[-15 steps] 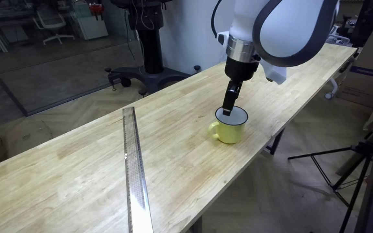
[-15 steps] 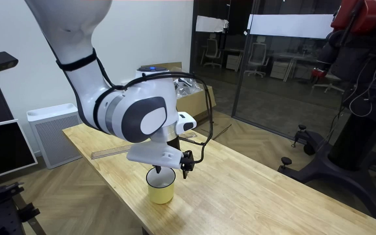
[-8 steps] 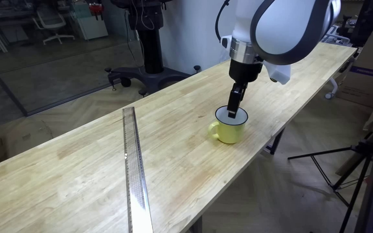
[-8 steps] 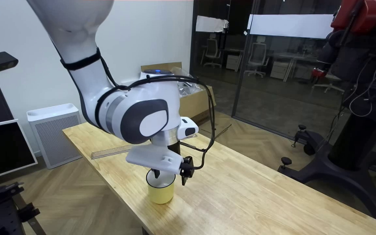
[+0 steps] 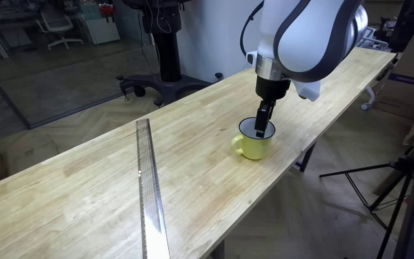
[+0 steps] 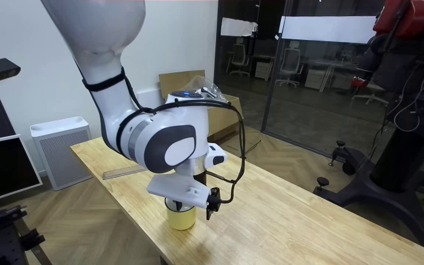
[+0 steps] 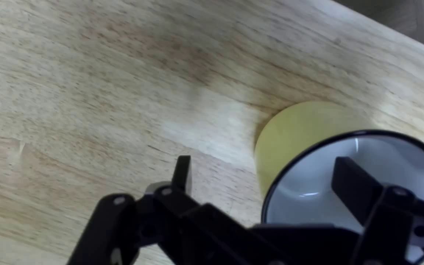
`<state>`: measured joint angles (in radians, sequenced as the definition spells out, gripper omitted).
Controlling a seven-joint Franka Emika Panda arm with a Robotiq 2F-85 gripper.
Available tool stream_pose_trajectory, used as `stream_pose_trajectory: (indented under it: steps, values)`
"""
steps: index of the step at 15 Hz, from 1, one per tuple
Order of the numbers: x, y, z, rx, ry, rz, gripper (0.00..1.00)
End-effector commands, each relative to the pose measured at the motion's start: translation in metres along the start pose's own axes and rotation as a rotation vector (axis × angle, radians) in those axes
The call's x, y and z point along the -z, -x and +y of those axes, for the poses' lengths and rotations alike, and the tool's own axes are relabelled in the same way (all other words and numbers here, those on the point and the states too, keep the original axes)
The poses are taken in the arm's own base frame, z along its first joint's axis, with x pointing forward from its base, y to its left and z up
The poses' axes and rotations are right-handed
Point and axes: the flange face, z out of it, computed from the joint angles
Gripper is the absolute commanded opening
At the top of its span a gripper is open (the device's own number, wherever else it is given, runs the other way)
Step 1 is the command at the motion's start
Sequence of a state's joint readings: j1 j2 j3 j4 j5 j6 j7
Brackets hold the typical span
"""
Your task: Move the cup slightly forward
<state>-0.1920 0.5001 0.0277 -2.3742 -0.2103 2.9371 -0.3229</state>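
The cup, a yellow mug with a white inside and a dark rim, stands upright on the wooden table in both exterior views (image 5: 255, 149) (image 6: 181, 221) and at the right of the wrist view (image 7: 289, 136). Its handle (image 5: 236, 144) shows in an exterior view and is hidden in the wrist view. My gripper (image 7: 265, 175) is open across the cup's wall. One finger reaches into the mouth of the cup and the other is outside, above the table. The gripper also shows in both exterior views (image 5: 260, 133) (image 6: 193, 210). Neither finger visibly presses on the wall.
A long flat ruler (image 5: 149, 180) lies across the table (image 5: 199, 151), apart from the cup; it also shows in an exterior view (image 6: 123, 172). The cup stands near one long table edge. A tripod (image 5: 372, 201) and a black wheeled stand (image 5: 169, 72) are on the floor beside the table.
My gripper has moved down, with a small sideways shift, and its inner finger is lower in the cup's mouth. The fingers stay apart. The cup has not moved.
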Motion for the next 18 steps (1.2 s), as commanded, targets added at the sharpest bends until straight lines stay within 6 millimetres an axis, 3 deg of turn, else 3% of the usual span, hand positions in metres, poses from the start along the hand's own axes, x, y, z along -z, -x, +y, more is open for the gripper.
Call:
stream_pose_trajectory:
  steps: [1, 10, 13, 16, 17, 18]
  values:
    - [-0.013, -0.010, 0.005, -0.008, -0.008, 0.017, 0.67]
    - [-0.018, -0.022, -0.002, 0.048, 0.006, 0.080, 0.05]
    - [-0.018, -0.023, -0.005, 0.075, 0.001, 0.081, 0.00]
    - [-0.018, -0.023, -0.006, 0.101, 0.003, 0.080, 0.02]
    - [-0.018, -0.020, -0.007, 0.080, 0.000, 0.062, 0.09]
    - [-0.018, -0.020, -0.008, 0.086, 0.000, 0.063, 0.09]
